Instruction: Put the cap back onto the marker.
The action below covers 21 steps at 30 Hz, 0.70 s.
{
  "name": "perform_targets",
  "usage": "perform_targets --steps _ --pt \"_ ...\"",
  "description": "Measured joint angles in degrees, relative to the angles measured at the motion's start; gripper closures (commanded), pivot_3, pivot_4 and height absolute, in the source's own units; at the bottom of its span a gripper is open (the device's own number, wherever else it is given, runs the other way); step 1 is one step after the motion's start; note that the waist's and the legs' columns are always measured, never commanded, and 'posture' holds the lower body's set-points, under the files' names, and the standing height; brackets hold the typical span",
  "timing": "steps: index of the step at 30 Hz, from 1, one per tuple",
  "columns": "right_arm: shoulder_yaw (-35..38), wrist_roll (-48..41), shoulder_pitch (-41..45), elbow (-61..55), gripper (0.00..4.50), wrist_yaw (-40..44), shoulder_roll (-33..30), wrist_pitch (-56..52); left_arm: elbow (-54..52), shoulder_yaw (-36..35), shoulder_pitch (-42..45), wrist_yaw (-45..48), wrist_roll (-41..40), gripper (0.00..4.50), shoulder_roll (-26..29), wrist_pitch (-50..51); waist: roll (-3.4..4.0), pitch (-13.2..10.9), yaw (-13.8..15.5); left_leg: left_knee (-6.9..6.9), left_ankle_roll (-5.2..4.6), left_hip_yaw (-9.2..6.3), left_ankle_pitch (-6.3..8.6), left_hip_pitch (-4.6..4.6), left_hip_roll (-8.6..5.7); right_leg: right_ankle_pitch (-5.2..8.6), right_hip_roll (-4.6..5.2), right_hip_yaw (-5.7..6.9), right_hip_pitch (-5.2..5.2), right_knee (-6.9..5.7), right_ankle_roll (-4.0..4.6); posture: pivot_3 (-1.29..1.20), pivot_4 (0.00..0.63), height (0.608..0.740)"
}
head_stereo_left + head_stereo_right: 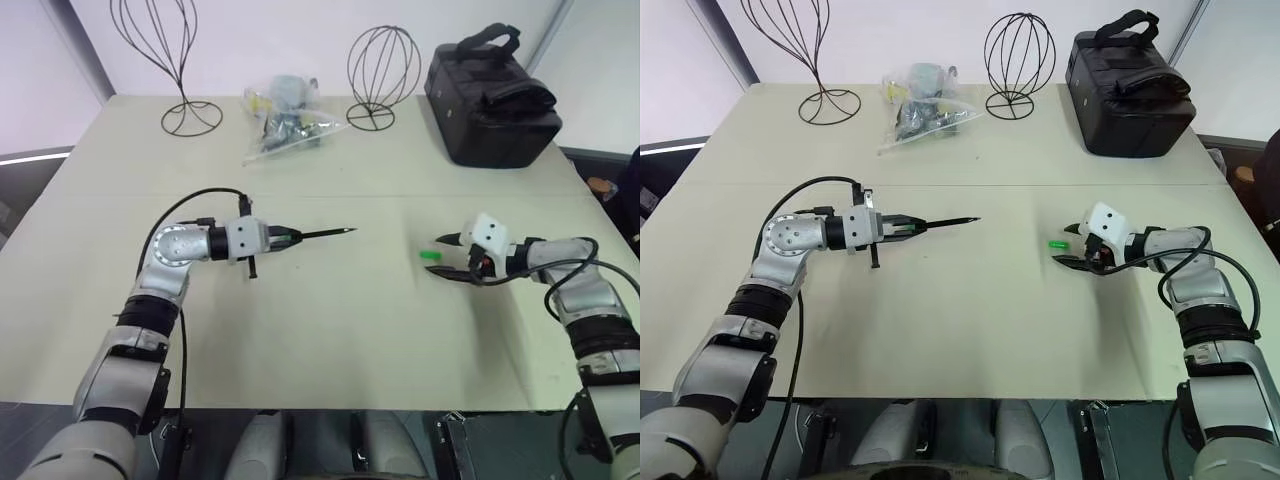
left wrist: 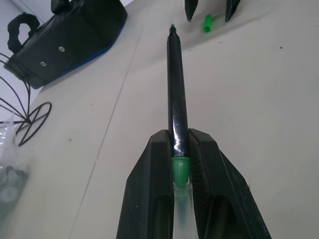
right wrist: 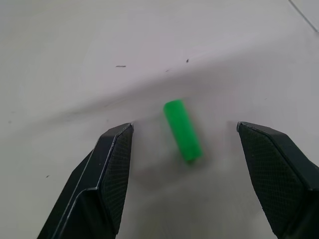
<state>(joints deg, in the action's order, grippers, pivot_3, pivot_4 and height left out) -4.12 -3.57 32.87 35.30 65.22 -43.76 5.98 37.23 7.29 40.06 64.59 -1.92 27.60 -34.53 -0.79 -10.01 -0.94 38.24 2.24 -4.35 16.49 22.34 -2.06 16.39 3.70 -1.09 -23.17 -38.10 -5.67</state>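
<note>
The left gripper point(image 2: 180, 149) is clamped on the marker point(image 2: 175, 89), its two black fingers point(image 2: 152, 189) pressed together on the rear end, where a green band shows between them. The marker sticks straight out past the fingertips, held roughly level above the table point(image 1: 330, 330), with its fine tip aimed across toward the robot's right. From the head camera the marker point(image 1: 318, 235) hangs over the middle of the table, clear of the surface, and nothing touches its tip.

The right gripper point(image 3: 184, 144) stands wide apart and holds nothing. Its fingers point(image 3: 107, 169) straddle the cap point(image 3: 183, 130), one on each side, with clear gaps between either finger and the cap. The cap lies on its side on the table, angled a little against the line of the fingers, and rests free. In the head view the cap point(image 1: 430, 255) sits just ahead of the right gripper point(image 1: 447, 256), between its finger ends, well apart from the marker's tip. The left wrist camera shows the same thing from the other side: the cap point(image 2: 207, 23) lying beyond the marker's tip, flanked by the two dark finger points of the right gripper.

At the far edge sit two wire stands point(image 1: 380, 70), a clear bag point(image 1: 285, 120) and a black case point(image 1: 490, 95), all well away from both grippers.
</note>
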Motion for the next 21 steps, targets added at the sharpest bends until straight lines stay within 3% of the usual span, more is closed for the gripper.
perform_targets --steps 20,21 --pt "0.09 1.02 1.66 3.66 1.11 0.51 1.08 3.03 -2.06 0.0 -1.08 -1.14 0.0 4.47 1.47 1.54 0.01 0.01 -0.16 0.0 0.0 0.01 0.0 -0.02 0.01 0.0 -0.01 -0.02 0.01 -0.01 0.0 0.0 0.15 0.74" --pt "0.12 0.99 1.65 3.67 1.36 0.52 1.08 2.97 -2.06 0.0 -1.08 -1.14 0.0 4.49 1.47 1.6 0.01 0.01 -0.16 0.0 0.0 0.01 0.0 -0.02 0.01 0.0 -0.01 -0.02 0.01 -0.01 0.01 0.0 0.15 0.74"
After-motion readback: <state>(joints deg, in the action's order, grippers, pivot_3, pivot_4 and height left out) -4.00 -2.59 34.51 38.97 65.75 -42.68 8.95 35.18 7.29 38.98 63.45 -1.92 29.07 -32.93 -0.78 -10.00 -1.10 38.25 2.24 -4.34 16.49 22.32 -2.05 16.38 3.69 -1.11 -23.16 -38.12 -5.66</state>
